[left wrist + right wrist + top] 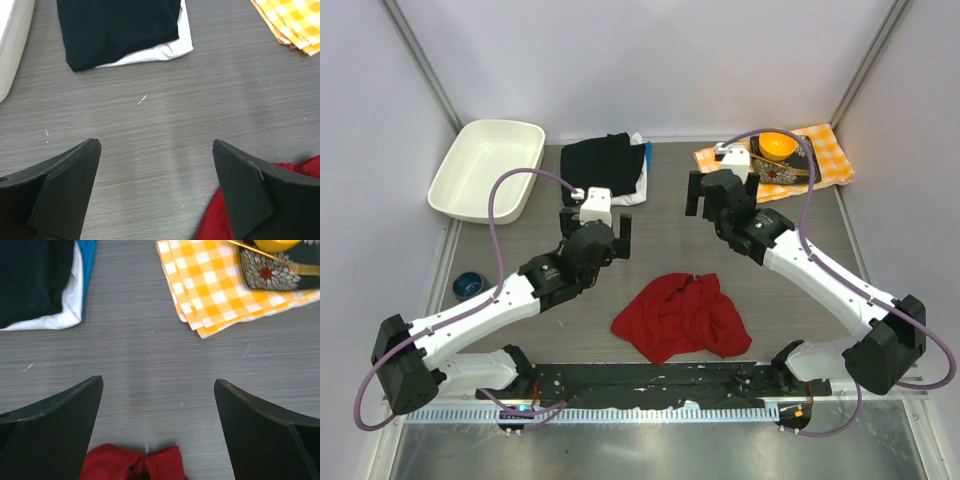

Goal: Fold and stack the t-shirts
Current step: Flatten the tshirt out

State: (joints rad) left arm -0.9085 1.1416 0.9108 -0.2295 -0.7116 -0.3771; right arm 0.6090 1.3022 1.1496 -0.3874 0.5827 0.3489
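Grey wood-grain bench [670, 250] carries a crumpled bright red cloth t-shirt [682, 315]; left fingers [65, 195] and right fingers [50, 430] released, empty.

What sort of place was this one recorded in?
Probably a lab test booth, not a home. Plain white panels enclose a grey table; the left arm and right arm are bolted at its near edge; staged props include a red t-shirt and white tub.

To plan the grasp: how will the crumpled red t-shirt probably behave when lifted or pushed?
The red t-shirt lies in a wrinkled heap, so it is likely floppy and would drape from one pinch. It looks thin, so probably light. Pushed, it would probably bunch up rather than slide whole.
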